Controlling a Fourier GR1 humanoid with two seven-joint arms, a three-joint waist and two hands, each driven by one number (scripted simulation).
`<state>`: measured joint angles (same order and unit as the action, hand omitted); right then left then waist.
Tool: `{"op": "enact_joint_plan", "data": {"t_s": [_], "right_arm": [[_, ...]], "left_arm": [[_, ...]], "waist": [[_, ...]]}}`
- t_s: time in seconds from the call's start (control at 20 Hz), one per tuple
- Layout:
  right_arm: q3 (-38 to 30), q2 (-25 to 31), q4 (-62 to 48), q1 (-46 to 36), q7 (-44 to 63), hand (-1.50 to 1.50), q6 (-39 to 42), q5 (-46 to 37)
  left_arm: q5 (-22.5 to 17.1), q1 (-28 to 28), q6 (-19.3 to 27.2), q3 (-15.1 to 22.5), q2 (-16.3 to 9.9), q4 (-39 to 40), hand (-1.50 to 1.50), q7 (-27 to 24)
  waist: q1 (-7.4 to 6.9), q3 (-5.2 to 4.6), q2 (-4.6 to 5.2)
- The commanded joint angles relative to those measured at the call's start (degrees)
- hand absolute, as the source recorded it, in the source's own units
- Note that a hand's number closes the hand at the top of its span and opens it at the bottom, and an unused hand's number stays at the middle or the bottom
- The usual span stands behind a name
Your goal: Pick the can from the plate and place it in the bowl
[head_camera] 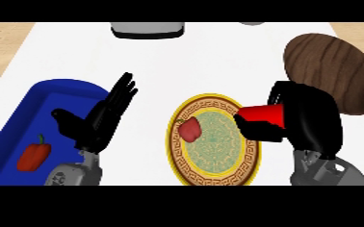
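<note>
Red can (265,115) half-hidden in right hand (309,120)

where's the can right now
In the head view the red can is in the right hand, over the right rim of the yellow plate, with the brown wooden bowl beyond it.

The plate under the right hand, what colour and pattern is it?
The plate has a yellow rim, a brown Greek-key band and a pale green centre, seen in the head view.
</note>
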<state>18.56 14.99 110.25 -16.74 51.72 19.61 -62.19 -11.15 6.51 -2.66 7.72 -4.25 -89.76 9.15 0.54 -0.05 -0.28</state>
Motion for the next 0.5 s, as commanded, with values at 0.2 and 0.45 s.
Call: {"op": "enact_joint_plan", "data": {"t_s": [0.2, 0.45], "right_arm": [[-8.96, 0.95, 12.10, -9.03, 5.07, 1.50, 13.48, 1.38], [-13.64, 1.00, 9.30, -10.57, 1.21, 1.50, 12.23, 1.08]], "left_arm": [[-0.44, 3.03, -0.08, -1.98, 0.02, 1.44, 0.00, 1.82], [-0.02, 2.30, -1.72, -2.05, 0.24, 2.65, 0.00, 0.62]], "waist": [[-0.30, 0.01, 0.19], [-0.50, 0.03, 0.26]]}}
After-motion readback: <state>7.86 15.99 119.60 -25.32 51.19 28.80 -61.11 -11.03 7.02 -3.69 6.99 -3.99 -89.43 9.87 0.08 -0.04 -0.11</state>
